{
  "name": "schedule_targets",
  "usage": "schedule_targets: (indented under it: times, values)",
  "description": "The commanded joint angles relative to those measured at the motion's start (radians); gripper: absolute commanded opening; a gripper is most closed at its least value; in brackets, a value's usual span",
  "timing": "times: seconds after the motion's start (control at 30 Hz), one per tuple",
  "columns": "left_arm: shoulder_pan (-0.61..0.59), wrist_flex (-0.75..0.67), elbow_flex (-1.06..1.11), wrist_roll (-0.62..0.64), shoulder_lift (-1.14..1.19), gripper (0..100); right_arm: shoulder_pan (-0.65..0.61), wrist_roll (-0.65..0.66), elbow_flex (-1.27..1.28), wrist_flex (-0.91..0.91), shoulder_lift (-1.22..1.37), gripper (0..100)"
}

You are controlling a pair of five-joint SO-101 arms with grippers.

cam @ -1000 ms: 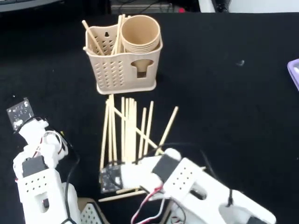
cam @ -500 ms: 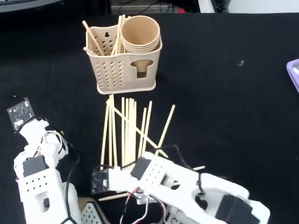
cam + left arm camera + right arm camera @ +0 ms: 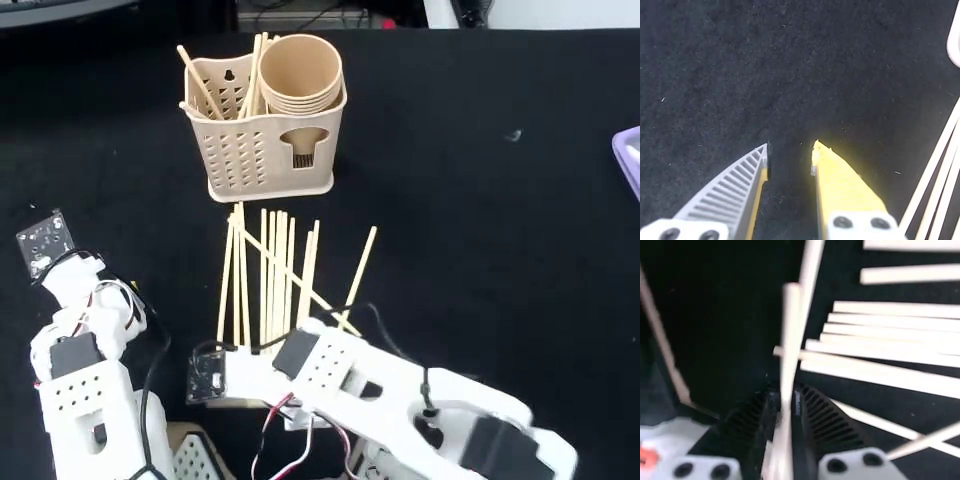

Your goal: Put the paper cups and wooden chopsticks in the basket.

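Observation:
The beige basket [image 3: 262,150] stands at the back of the black table. Stacked paper cups [image 3: 300,72] fill one compartment and a few wooden chopsticks [image 3: 205,88] lean in the other. Several loose chopsticks [image 3: 270,270] lie in a fan in front of it. My right arm [image 3: 340,375] lies across their near ends. In the right wrist view my right gripper [image 3: 785,407] is shut on one chopstick [image 3: 790,340] that crosses above the others [image 3: 890,340]. My left arm [image 3: 80,340] sits at the near left, its gripper [image 3: 790,150] open over bare cloth, with chopsticks [image 3: 935,175] off to one side.
A purple object [image 3: 630,155] pokes in at the table's right edge. A small speck [image 3: 513,134] lies on the cloth to the right of the basket. Open black cloth spreads on both sides of the chopstick fan.
My right arm has swung leftward along the near ends of the chopsticks. Two chopsticks on the fan's right side have shifted closer together. The left arm has kept still.

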Motion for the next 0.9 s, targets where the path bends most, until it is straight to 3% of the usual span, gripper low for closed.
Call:
schedule_targets:
  times: [0.0, 0.17, 0.43, 0.63, 0.77, 0.87]
  values:
    - [-0.01, -0.014, -0.013, 0.011, -0.014, 15, 0.009, 0.002, -0.099, 0.133, -0.154, 1.1]
    - [-0.01, -0.014, -0.012, 0.011, -0.014, 15, 0.144, 0.031, -0.125, 0.153, -0.317, 1.1]
    - [-0.008, -0.014, -0.015, 0.011, -0.014, 15, 0.555, 0.055, -0.348, 0.034, -0.499, 1.1]
    - [-0.008, -0.014, -0.012, 0.011, -0.014, 15, 0.628, -0.203, -0.613, -0.187, -0.469, 1.1]
    - [-0.008, -0.014, -0.01, 0.011, -0.014, 15, 0.631, -0.44, -0.696, -0.46, -0.349, 1.1]
    - [-0.007, -0.014, -0.008, 0.011, -0.014, 15, 0.631, -0.546, -0.73, -0.692, -0.234, 1.1]
